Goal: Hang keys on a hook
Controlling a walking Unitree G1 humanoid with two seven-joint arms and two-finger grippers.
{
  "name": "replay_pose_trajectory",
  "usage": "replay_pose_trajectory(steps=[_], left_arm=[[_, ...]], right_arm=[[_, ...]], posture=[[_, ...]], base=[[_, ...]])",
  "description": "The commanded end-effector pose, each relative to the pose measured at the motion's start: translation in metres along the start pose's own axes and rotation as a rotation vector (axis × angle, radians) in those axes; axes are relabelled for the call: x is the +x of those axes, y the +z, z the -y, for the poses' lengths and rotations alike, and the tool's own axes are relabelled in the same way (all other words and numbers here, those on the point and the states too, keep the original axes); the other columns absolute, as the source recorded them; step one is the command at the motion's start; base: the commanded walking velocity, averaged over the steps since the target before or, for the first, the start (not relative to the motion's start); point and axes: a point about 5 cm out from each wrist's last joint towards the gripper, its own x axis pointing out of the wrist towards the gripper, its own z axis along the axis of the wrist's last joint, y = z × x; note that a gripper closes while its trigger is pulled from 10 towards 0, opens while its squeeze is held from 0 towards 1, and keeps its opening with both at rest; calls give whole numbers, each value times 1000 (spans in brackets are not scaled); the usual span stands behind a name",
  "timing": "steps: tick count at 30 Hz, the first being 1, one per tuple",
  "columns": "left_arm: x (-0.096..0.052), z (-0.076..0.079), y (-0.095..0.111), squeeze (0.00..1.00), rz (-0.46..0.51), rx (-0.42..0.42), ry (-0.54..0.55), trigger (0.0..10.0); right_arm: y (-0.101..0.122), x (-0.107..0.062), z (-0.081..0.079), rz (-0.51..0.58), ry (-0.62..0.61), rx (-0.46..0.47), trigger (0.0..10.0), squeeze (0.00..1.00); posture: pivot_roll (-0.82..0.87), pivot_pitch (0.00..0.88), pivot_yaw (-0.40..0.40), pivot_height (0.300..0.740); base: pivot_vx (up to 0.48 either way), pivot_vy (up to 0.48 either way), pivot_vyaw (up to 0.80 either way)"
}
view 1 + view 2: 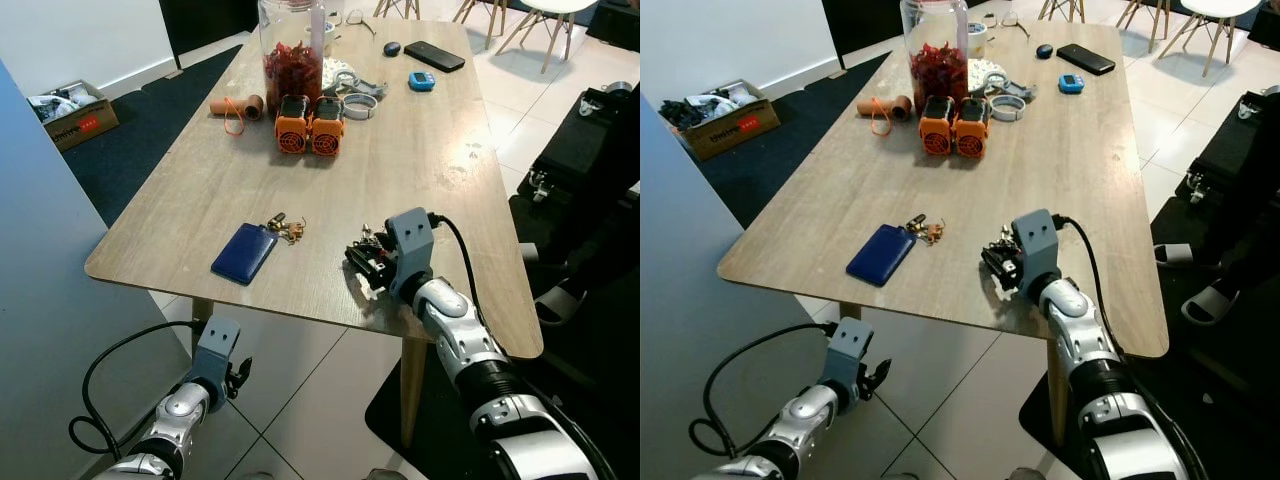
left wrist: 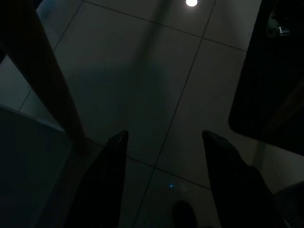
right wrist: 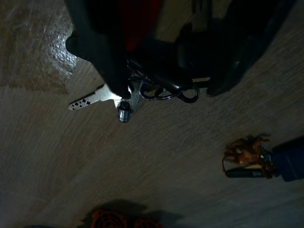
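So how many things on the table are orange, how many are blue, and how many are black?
Orange: 2, the twin orange blocks
Blue: 2, the dark blue card holder and the small blue gadget
Black: 2, the phone and the little oval thing
Total: 6

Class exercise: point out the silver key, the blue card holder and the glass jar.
silver key (image 3: 88,100): right wrist view, on its blade.
blue card holder (image 1: 245,253): left eye view, centre of its face.
glass jar (image 1: 292,40): left eye view, its wall.
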Motion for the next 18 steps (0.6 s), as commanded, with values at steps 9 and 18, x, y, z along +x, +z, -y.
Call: replay_pose_trajectory(steps=[9, 18], left_arm=[[-1, -6, 1, 0, -5, 17, 6, 10000], [-1, -6, 1, 0, -8, 19, 5, 10000]], right_arm=[[-7, -7, 2, -28, -41, 41, 10000, 0], [-4, -8, 7, -33, -84, 48, 10000, 0]], posture=[[54, 92, 12, 740], [54, 95, 13, 740]], base=[[0, 0, 0], [0, 0, 0]])
